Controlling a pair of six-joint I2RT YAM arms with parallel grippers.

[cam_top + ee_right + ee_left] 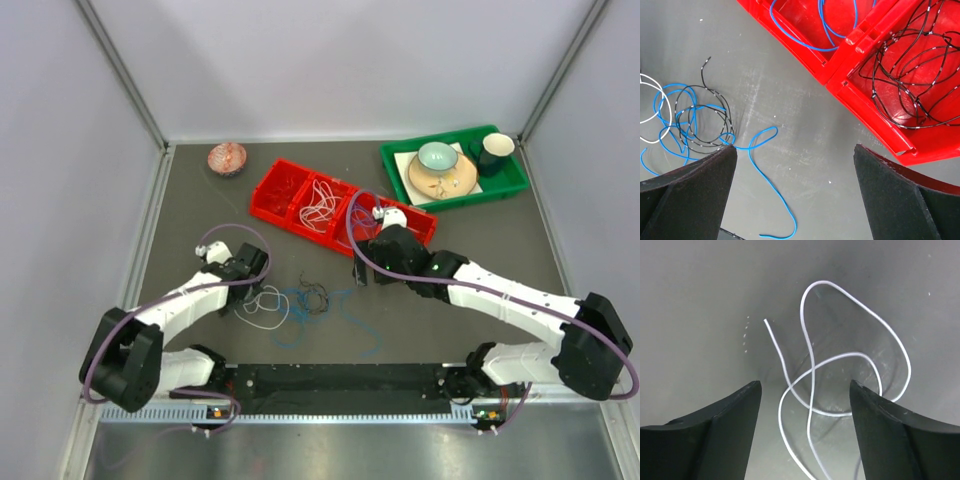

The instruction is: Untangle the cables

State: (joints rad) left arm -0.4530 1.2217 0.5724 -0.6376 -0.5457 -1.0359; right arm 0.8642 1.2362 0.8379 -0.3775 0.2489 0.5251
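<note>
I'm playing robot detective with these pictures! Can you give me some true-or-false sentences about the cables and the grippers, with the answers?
1. The left gripper is open above a white cable. True.
2. The right gripper grips a black cable. False: it is open and empty.
3. Black cables lie inside the red tray. True.
4. The blue cable and the loose black cable lie apart on the table. False: they cross in a tangle.

A green tray (pixel 480 196) (back right) holds a plate (pixel 452 183), bowl (pixel 437 156), dark cup (pixel 492 157).
</note>
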